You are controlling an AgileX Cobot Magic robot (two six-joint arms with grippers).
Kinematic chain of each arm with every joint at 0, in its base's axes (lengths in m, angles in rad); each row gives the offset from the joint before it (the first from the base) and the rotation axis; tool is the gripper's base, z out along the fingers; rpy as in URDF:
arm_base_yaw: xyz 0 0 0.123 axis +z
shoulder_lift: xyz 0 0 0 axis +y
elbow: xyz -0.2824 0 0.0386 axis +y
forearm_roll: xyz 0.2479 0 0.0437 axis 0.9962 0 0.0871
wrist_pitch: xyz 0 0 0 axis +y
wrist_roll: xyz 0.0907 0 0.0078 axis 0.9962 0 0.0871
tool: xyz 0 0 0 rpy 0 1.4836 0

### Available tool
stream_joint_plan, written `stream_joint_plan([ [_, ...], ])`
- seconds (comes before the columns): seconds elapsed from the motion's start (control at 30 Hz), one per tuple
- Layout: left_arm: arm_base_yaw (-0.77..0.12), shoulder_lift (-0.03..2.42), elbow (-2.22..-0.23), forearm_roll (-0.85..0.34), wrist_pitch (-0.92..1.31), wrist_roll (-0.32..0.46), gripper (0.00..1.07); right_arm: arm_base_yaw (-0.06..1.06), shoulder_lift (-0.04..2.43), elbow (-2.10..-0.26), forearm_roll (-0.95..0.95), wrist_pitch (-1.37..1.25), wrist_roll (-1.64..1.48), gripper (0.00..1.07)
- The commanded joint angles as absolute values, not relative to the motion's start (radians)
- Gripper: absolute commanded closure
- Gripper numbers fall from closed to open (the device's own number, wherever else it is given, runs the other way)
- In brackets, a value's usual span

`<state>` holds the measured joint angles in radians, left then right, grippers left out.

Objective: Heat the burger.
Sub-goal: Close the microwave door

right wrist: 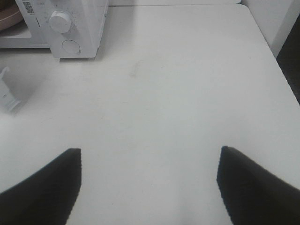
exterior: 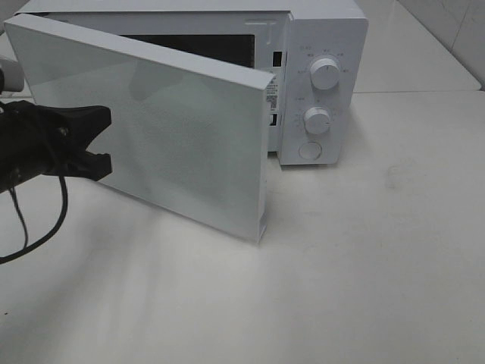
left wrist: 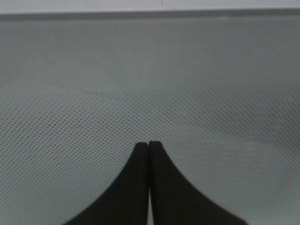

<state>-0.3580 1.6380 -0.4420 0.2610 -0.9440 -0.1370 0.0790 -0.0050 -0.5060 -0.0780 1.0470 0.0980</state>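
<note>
The burger is hidden in every view. The white microwave (exterior: 326, 45) stands at the back of the table with its door (exterior: 167, 136) swung partly open across the front. My left gripper (exterior: 104, 142) is at the door's outer face, on the left. In the left wrist view its fingertips (left wrist: 149, 146) are pressed together, right against the dotted door glass (left wrist: 150, 93). My right gripper (right wrist: 150, 187) is open and empty above the bare white table (right wrist: 178, 93), and it is out of the exterior view.
The microwave's two knobs (exterior: 326, 74) (exterior: 317, 120) and its round button (exterior: 309, 150) face the front. In the right wrist view a pink-brown rim (right wrist: 8, 21) shows inside the cavity, and the door's lower corner (right wrist: 7, 93) juts over the table. A black cable (exterior: 45, 227) hangs below the left arm.
</note>
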Motion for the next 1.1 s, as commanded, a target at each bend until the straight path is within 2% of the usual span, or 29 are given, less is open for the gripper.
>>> stream_joint_plan([
  [0.03,-0.395,1.658,-0.477,0.191,-0.965,-0.110,1.07,0.071,-0.032,-0.507,-0.082,1.036,0.095,0.31],
  [0.1,-0.444,1.689,-0.517,0.124,-0.965,-0.084,1.07,0.071,-0.032,-0.507,-0.082,1.036,0.095,0.31],
  [0.23,-0.483,1.726,-0.563,0.055,-0.965,-0.082,1.07,0.071,-0.032,-0.507,-0.082,1.036,0.095,0.31],
  [0.27,-0.507,1.747,-0.591,0.000,-0.966,-0.078,1.07,0.071,-0.032,-0.507,-0.082,1.036,0.095,0.31],
  [0.43,-0.567,1.795,-0.663,-0.118,-0.964,-0.060,1.07,0.071,-0.032,-0.507,-0.082,1.036,0.095,0.31],
  [0.73,-0.618,1.870,-0.797,-0.189,-0.930,-0.060,1.07,0.071,-0.032,-0.507,-0.082,1.036,0.095,0.31],
  [1.1,-0.618,1.929,-0.934,-0.246,-0.897,-0.041,1.07,0.071,-0.032,-0.507,-0.082,1.036,0.095,0.31],
])
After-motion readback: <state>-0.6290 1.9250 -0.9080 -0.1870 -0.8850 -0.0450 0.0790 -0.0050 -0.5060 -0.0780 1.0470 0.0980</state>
